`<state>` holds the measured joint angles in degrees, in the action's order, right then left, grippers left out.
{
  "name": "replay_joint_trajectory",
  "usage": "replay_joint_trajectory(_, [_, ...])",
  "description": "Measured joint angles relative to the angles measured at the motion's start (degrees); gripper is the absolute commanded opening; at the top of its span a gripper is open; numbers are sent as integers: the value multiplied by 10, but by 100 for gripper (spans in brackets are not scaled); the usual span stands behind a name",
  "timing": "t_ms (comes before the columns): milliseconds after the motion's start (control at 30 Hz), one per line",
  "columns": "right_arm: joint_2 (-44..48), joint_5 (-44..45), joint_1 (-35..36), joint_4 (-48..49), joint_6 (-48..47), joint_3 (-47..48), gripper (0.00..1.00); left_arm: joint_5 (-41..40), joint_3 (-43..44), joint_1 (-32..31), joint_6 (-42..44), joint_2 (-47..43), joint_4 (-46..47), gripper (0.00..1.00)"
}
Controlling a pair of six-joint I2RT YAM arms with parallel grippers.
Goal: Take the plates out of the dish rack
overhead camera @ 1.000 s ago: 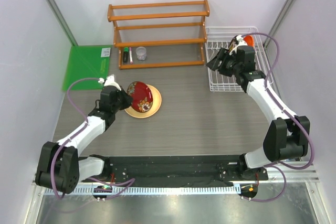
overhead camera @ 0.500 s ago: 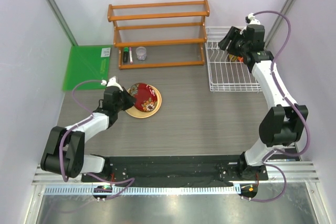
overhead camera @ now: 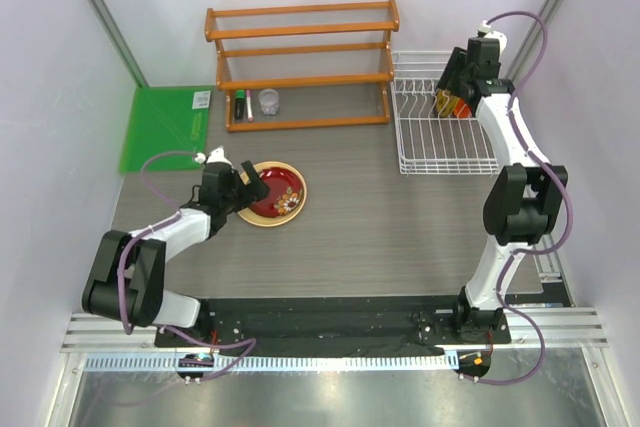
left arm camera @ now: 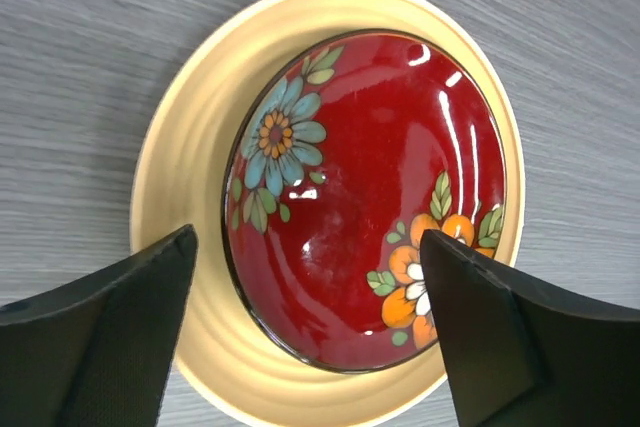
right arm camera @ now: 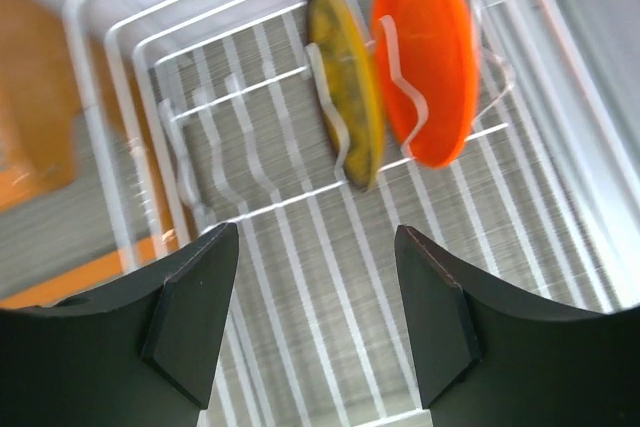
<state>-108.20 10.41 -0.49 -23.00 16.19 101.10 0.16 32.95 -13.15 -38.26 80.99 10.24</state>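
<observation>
**Mia:** Where are the plates?

**Tom:** Two are out of the rack. The dark red round plate with flowers (left arm camera: 370,197) lies flat on top of the big pale yellow round plate (left arm camera: 185,167). They sit on the left part of the grey wood-look desk (overhead camera: 400,227).

**Mia:** And the other two?

**Tom:** They stand on edge in the white wire dish rack (overhead camera: 425,137), at the far right of the desk. The dark-rimmed plate with the yellow pattern (right arm camera: 347,87) is in one slot. The small bright orange plate (right arm camera: 425,57) is just beside it in the next slot.

**Mia:** What is the left hand (left arm camera: 308,247) doing?

**Tom:** It is low over the red plate. Its two black fingers are spread wide, one over that plate and one just outside its edge, and it holds nothing. I cannot tell if a finger touches the plate's edge.

**Mia:** And the right hand (right arm camera: 315,237)?

**Tom:** It hangs above the rack with its arm stretched far out. Its fingers are apart too, with only rack wires showing between them. The two plates are a little past its fingertips.

**Mia:** What else is there?

**Tom:** An orange-brown wooden shelf with steps (overhead camera: 300,62) stands at the back, right next to the rack. A small clear cup (overhead camera: 269,101) and a thin pen-like thing with a green end (overhead camera: 241,105) are on its bottom board. A flat green mat (overhead camera: 165,127) lies left of the shelf.
</observation>
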Motion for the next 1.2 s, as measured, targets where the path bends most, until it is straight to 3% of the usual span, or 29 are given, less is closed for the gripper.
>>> replay_joint_trajectory(267, [-128, 45, -22, -25, -39, 144, 65, -4, 12, 0, 16, -98, -74, 99])
replay_joint_trajectory(500, [-234, 54, -22, -40, -71, 245, 59, 63, 63, 0, 32, -172, -87, 99])
replay_joint_trajectory(900, [-297, 82, -21, -60, -124, 299, 1, 122, 72, -1, 34, -172, -89, 99])
replay_joint_trajectory(1200, [-297, 130, 1, -61, -185, 300, 1, 128, 70, -3, 34, -159, -88, 100])
